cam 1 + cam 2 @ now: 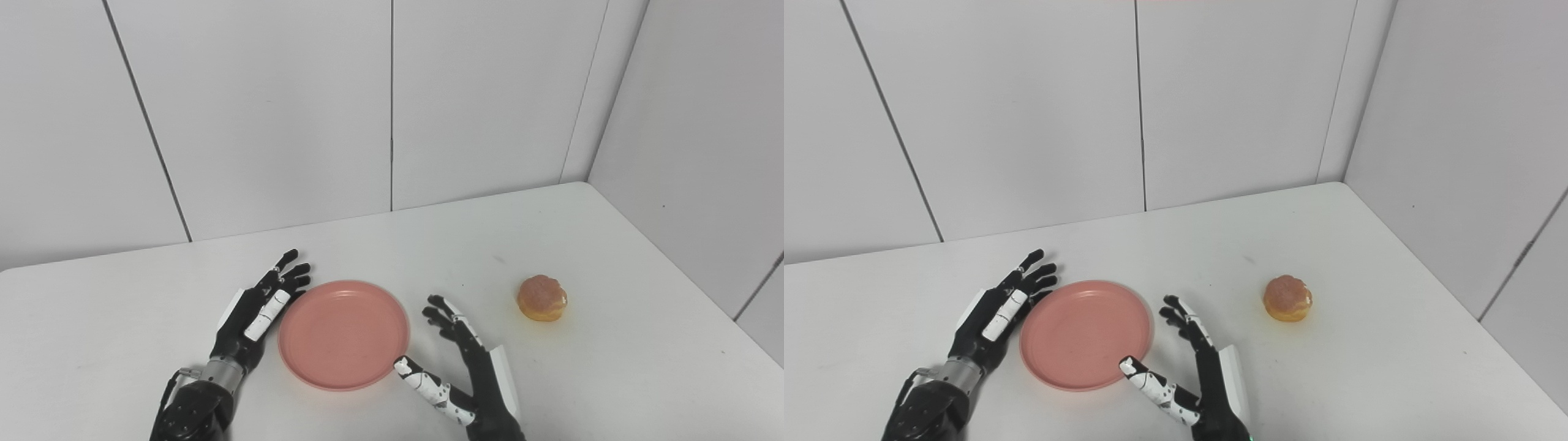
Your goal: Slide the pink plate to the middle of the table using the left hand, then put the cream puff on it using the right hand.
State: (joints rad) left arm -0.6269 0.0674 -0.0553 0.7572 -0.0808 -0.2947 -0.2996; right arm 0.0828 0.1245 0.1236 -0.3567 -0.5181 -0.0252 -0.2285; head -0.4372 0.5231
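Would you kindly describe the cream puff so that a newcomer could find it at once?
Start at the white table and find the pink plate between the two robot hands. Look right, past the right robot hand, to the small round cream puff lying alone. It is the only golden-brown, food-like thing there.

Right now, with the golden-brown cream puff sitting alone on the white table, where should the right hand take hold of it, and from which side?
Judging by its pose, grip the golden-brown cream puff around its rounded lower sides, coming from above. It sits upright with bare white table all round. The right hand is open and lies to its left, beside the pink round plate.
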